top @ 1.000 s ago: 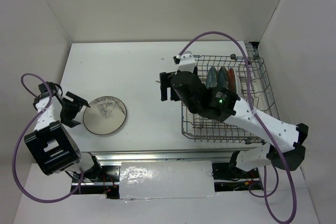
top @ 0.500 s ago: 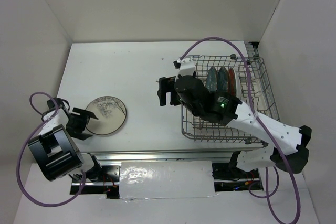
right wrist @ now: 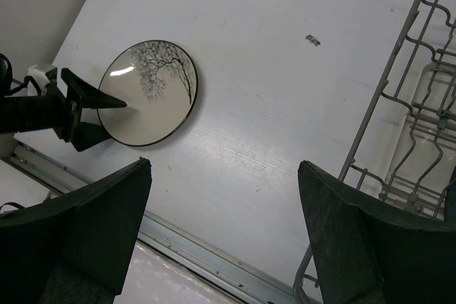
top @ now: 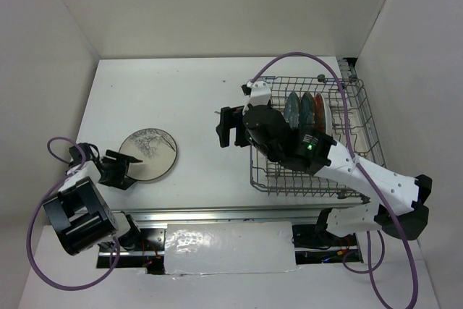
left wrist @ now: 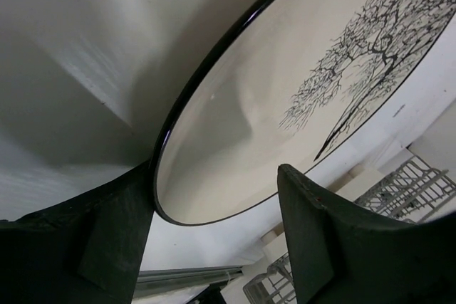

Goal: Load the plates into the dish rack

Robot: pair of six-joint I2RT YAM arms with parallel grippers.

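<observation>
- Found cream plate (top: 147, 154) on the table (top: 188, 92), toward its near left corner, well apart from the rack (top: 359, 117).
- Noted a black branch drawing on the plate's face and a thin dark rim, clearest in the left wrist view (left wrist: 285, 105).
- Found left gripper (top: 119, 170) at the plate's near left edge, jaws apart, the rim lying between the two fingers.
- Confirmed from the left wrist view (left wrist: 214, 197): one finger (left wrist: 107, 240) off the rim, the other finger (left wrist: 335, 247) over the plate's face, neither closed on it.
- Saw the same from the right wrist view: upper fingertip of left gripper (right wrist: 92, 115) reaching onto the plate (right wrist: 148, 92), lower finger beside the rim.
- Could not tell whether the plate lay flat or stood slightly tilted off the table.
- Found right gripper (top: 228, 127) above bare table just left of the rack, jaws wide apart, holding nothing (right wrist: 224, 204).
- Found the rack at the right side of the table, its wire edge showing in the right wrist view (right wrist: 399, 69).
- Counted four plates standing on edge in the rack's far half, side by side: two blue plates (top: 292, 110), and a red and a white plate (top: 319, 110) to their right.
- Recorded right arm crossing over the rack's near half, hiding part of it.
</observation>
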